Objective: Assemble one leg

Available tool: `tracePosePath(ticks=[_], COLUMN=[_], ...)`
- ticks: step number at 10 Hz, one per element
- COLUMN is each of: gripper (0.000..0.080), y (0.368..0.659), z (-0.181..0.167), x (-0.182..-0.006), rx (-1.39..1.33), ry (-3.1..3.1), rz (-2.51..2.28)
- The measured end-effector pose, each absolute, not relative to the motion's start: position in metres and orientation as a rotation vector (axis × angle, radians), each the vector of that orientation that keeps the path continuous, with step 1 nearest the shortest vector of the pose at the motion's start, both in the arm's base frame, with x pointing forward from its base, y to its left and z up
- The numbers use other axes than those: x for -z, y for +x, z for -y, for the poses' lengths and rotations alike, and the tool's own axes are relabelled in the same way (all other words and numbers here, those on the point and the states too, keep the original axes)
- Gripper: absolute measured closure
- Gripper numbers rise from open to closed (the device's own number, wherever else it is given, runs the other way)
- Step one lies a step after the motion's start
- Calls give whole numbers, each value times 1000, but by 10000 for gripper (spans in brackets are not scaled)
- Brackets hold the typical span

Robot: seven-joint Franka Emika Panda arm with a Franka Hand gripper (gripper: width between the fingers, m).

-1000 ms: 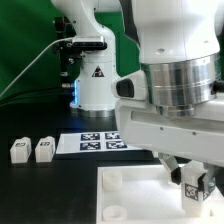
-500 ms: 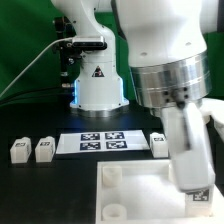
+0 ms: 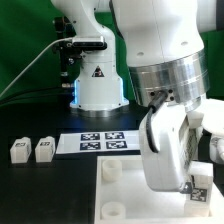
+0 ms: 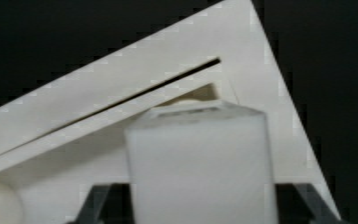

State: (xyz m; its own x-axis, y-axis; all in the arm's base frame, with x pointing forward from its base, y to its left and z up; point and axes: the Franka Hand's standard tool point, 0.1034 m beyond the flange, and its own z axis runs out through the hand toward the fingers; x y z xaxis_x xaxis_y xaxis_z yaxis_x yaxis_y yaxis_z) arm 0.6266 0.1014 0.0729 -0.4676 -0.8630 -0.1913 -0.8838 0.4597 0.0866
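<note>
Exterior view: we see the white Franka arm's wrist filling the exterior view's right, with the two-finger gripper (image 3: 196, 190) low at that side, above the large white square plastic plate with round sockets (image 3: 125, 190). A small white plastic rectangular leg block with a black-and-white tag (image 3: 198, 188) shows at the gripper's tip, over the plate's right part; we cannot tell from here whether it touches the plate. Two more small white tagged leg blocks (image 3: 19, 151) (image 3: 44, 150) stand side by side on the black table (image 3: 40, 195), well apart from the gripper at the exterior view's left. The thin flat white marker board (image 3: 100, 142) lies on the table between those blocks and the arm, in front of the white robot base (image 3: 97, 85). A green backdrop (image 3: 25, 40) stands behind.

Wrist view: we see the held leg (image 4: 194, 160) as a tall white block between the two dark fingers (image 4: 101, 198), which flank it on both sides with the jaws at a narrow setting, closed against it. Behind the leg lies a corner of the white plate (image 4: 87, 110) against the black table (image 4: 318, 40); contact between leg and plate cannot be determined.
</note>
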Motion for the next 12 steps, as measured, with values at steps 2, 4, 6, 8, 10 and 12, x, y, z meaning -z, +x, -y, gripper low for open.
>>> tracePosePath(ticks=[2, 4, 6, 8, 10, 12], gripper=[426, 176, 158, 152, 151, 151], y=[625, 624, 621, 624, 622, 622], z=[-102, -104, -116, -119, -119, -119], x=[-71, -70, -79, -94, -90, -90], rx=[-263, -263, -271, -259, -263, -263], ry=[-1592, -1598, -1624, -1622, -1626, -1628], rz=[-2557, -2555, -2535, -2512, -2516, -2516])
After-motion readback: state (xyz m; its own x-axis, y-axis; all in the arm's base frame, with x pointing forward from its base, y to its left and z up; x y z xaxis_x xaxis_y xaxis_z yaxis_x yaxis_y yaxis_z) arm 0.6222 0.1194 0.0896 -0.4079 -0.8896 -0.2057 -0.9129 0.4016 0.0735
